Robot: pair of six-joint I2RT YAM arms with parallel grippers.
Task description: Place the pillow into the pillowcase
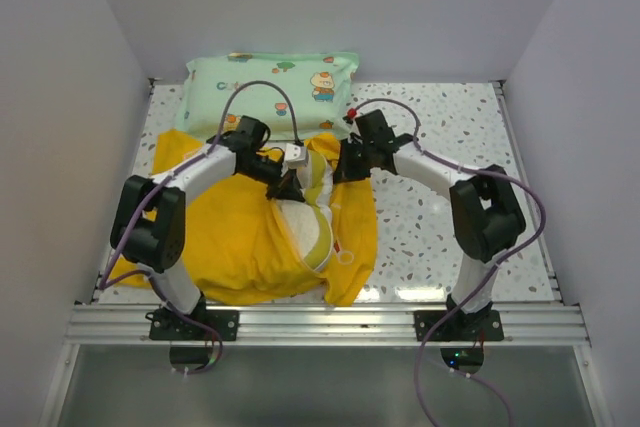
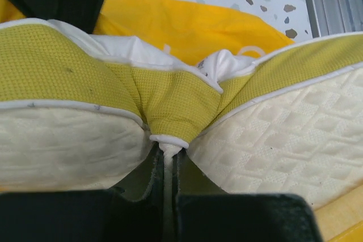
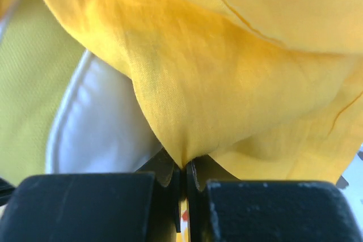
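The cream-white pillow [image 1: 303,232] with its yellow edge band lies partly inside the bright yellow pillowcase [image 1: 225,232] in the middle of the table. My left gripper [image 1: 287,185] is shut on the pillow's right-hand edge; the left wrist view shows the jaws pinching its white piping and yellow band [image 2: 169,143], with the pillow [image 2: 283,134] bulging on both sides. My right gripper [image 1: 346,169] is shut on a fold of the pillowcase [image 3: 227,83] beside the pillow's edge [image 3: 96,123]. Both grippers sit close together toward the case's right side.
A mint-green cartoon-print pillow [image 1: 270,87] lies at the back of the speckled table [image 1: 450,157], just behind both grippers. White walls enclose the left, right and back. An aluminium rail [image 1: 320,322] runs along the near edge.
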